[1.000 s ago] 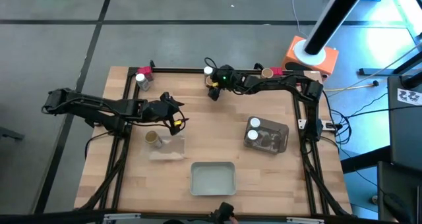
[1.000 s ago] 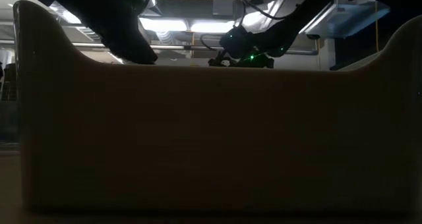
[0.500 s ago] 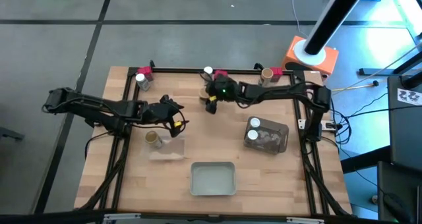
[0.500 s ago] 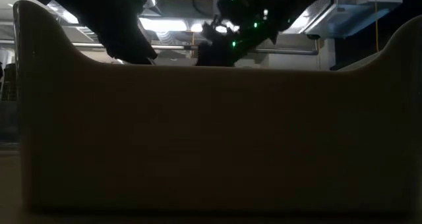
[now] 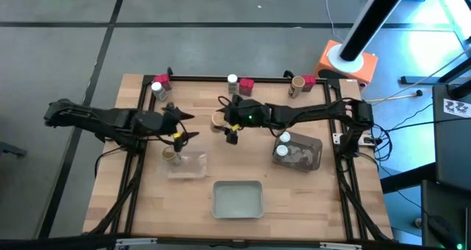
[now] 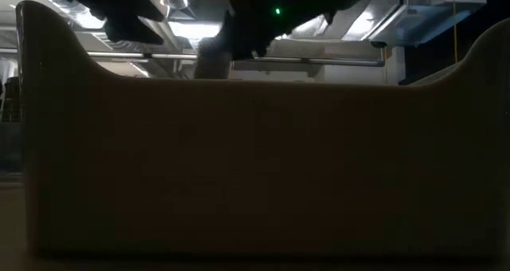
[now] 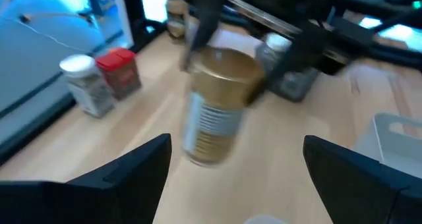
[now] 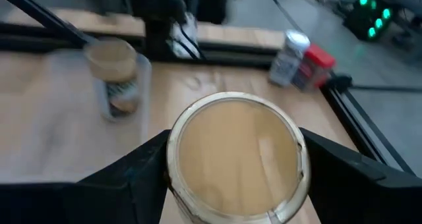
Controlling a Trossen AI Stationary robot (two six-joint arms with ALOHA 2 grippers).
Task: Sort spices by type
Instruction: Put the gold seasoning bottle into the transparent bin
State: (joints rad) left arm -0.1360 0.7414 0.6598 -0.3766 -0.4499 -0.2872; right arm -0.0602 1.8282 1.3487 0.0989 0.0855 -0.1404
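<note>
My right gripper (image 5: pixel 225 125) reaches in from the right to mid-table, shut on a tan cork-coloured cylinder (image 5: pixel 218 119). My left gripper (image 5: pixel 182 129) hovers open just left of it, above the clear tray (image 5: pixel 193 169), where another tan cylinder (image 5: pixel 170 154) stands on its base. In the left wrist view the held cylinder (image 7: pixel 217 105) hangs ahead of my open left gripper (image 7: pixel 237 148). Two white-lidded jars (image 5: pixel 282 145) stand in the right clear tray (image 5: pixel 313 156). Along the far edge stand a jar (image 5: pixel 157 90) with a red packet (image 5: pixel 159 79), a jar (image 5: pixel 232 79) with a red packet (image 5: pixel 246 84), and a tan cylinder (image 5: pixel 296 83) with a red packet (image 5: pixel 309 79). My right gripper pinches the tan cylinder by its side wall near the top (image 8: pixel 173 159), one finger (image 8: pixel 125 178) on each side of the round lid (image 8: pixel 236 151). The fingers come from above, slanting in from the table's right. The cylinder is lifted clear and hangs slightly tilted.
A grey-green tray (image 5: pixel 238 185) sits near the table's near edge; its wall (image 6: pixel 255 167) blocks most of the low view. A dark frame rail (image 5: pixel 143 132) runs around the tabletop. An orange and white object (image 5: pixel 346 59) stands beyond the far right corner. Bare wood lies between the trays.
My right gripper has carried the tan cylinder from the far edge toward the table's near-left, rising clear of the wood and ending beside the left gripper. My left gripper has drawn back slightly toward the table's left.
</note>
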